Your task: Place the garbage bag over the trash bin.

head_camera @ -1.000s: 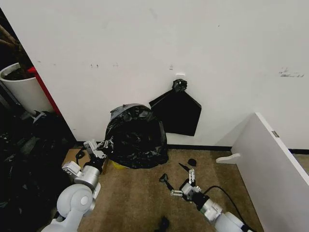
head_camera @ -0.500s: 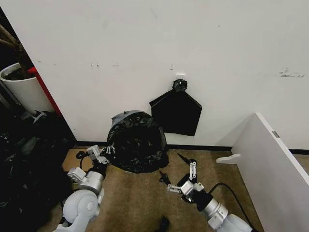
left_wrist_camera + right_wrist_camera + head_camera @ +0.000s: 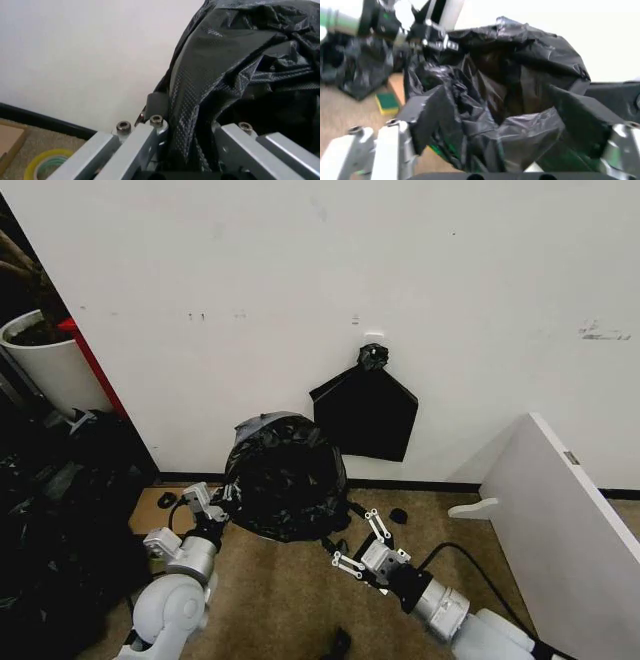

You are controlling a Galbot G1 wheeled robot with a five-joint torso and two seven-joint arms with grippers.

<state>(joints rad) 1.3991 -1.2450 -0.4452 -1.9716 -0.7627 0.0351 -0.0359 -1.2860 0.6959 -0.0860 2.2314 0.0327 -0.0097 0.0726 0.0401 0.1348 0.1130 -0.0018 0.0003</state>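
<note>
Garbage bag (image 3: pixel 285 477): my left gripper (image 3: pixel 213 505) pinches its edge; right gripper (image 3: pixel 352 542), fingers spread wide, should grab the opposite edge evenly

Left arm (image 3: pixel 165 605): rounded pale-grey shells, silver wrist collar | left gripper (image 3: pixel 212 505): bare aluminium finger bars, hex-socket screws, black pads | right arm (image 3: pixel 455 620): same grey shells, ribbed silver wrist, black cable looping beside | right gripper (image 3: pixel 348 542): open-frame metal fingers, black tips.
</note>
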